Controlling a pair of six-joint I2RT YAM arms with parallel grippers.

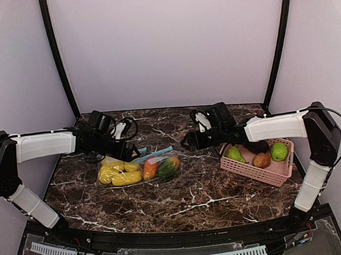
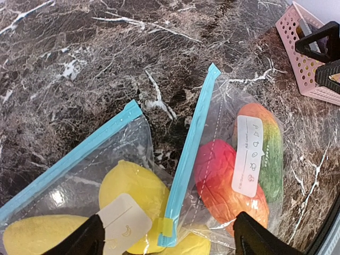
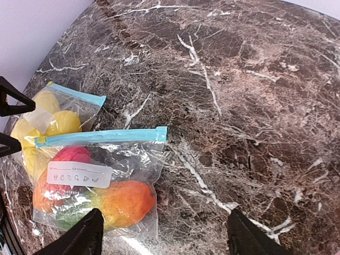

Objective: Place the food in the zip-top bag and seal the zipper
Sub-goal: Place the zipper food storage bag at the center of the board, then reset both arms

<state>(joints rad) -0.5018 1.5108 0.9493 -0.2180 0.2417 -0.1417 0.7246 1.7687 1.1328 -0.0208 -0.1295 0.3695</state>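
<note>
1. The left gripper (image 2: 172, 241) hangs above the bags. Its fingers are spread wide and nothing is between them.
2. The right gripper (image 3: 162, 241) is also spread wide and empty. It sits over the marble table (image 1: 208, 200), just beside the nearer bag.
3. The first zip-top bag (image 2: 79, 159) lies flat, left of the table's centre, and holds several yellow pieces (image 1: 126, 178).
4. The second zip-top bag (image 2: 220, 111) lies just to its right, with its left end overlapping the first bag.
5. It holds an orange-and-green piece (image 3: 125, 204) and a red-and-orange piece (image 2: 218, 170).
6. The first piece lies lengthwise, roughly along the bag's blue zipper strip (image 2: 191, 154); the second lies more across it. The first one's orange end points toward the table's right side.
7. From above, that strip runs left to right along the bag's far edge, with its right end angled slightly toward the back wall. I cannot tell whether it is pressed closed.
8. More food sits in the pink basket (image 1: 259, 174), well apart on the right. In it are a green pear (image 1: 235, 154), a round green fruit (image 1: 278, 151), a brown piece (image 1: 261, 160), and a dark purple piece (image 1: 258, 147) partly under the right arm.
</note>
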